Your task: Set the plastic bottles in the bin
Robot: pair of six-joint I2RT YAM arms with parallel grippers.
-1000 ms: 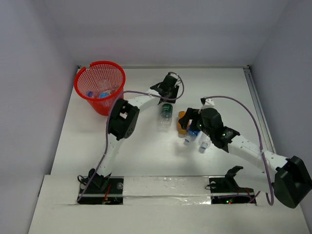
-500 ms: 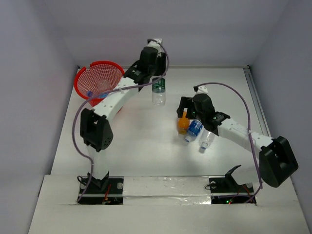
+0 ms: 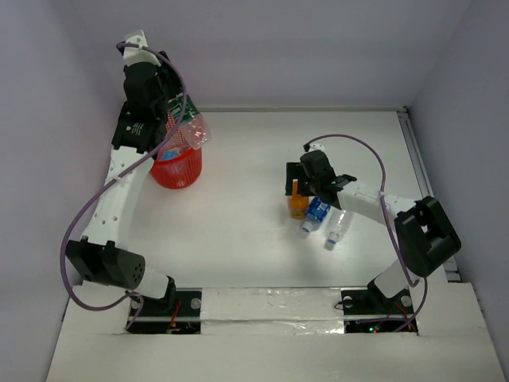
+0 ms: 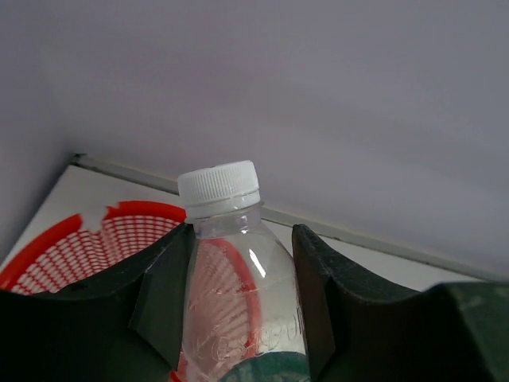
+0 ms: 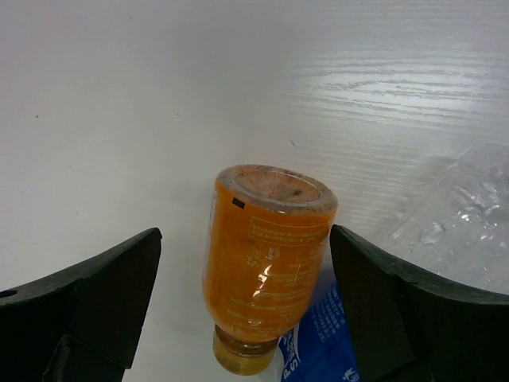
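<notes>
The white table (image 3: 238,239) is closed in by plain pale grey walls (image 3: 318,48) at its far edge and along both side edges. A thin metal strip (image 3: 421,175) runs along the right edge. At the near edge lies a white board (image 3: 270,338) with shiny tape (image 3: 270,302) across it. The light is soft and even.

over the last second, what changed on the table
The left gripper carried the green-labelled bottle up and left from mid-table to above the bin, still shut on it. The right gripper shifted slightly toward the far side, open over the orange bottle. The bin, orange bottle, blue-labelled bottle and small clear bottle stayed put.
</notes>
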